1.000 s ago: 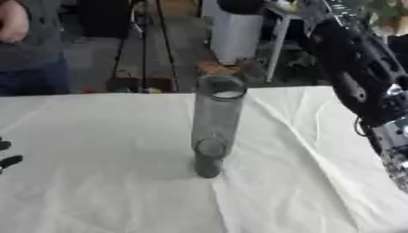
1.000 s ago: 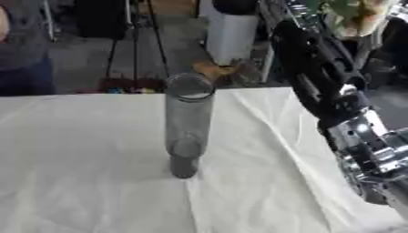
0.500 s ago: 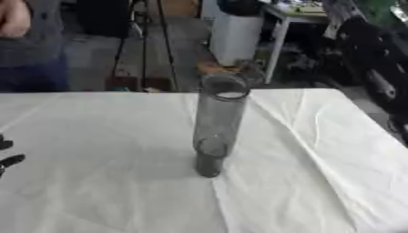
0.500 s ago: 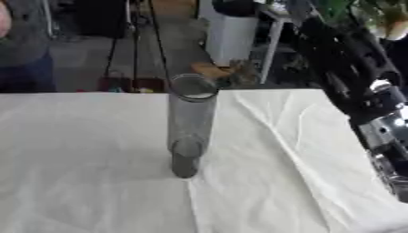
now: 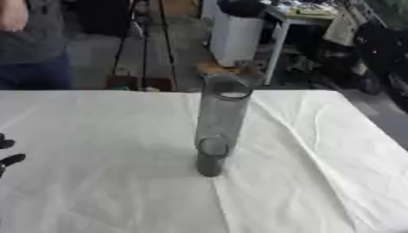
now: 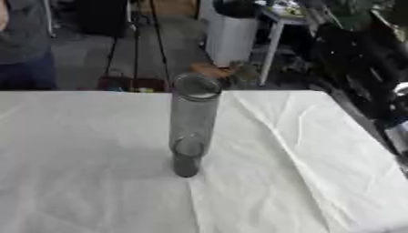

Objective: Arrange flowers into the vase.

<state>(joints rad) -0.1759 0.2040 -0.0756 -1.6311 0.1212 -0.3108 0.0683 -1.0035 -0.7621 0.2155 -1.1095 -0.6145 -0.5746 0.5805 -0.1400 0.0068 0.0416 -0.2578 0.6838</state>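
Note:
A tall clear glass cylinder vase [image 5: 218, 123] stands upright in the middle of the white-clothed table [image 5: 95, 182], and I see nothing in it. My right arm [image 6: 354, 63], black with a silver joint, rises along the right side well clear of the vase. It reaches the top right corner, where its hand blurs into some green foliage [image 6: 359, 9], so its state is unclear. At the left edge my left hand [image 5: 6, 154] shows only dark fingertips, relaxed and holding nothing.
The cloth [image 6: 303, 150] is creased to the right of the vase. Beyond the table's far edge are a white bin [image 5: 235, 36], a tripod [image 5: 143, 50], a cluttered bench [image 5: 318, 18], and a person [image 5: 28, 41] standing at the far left.
My right arm has swung slightly to the right, away from the vase. The vase and my left hand have not moved.

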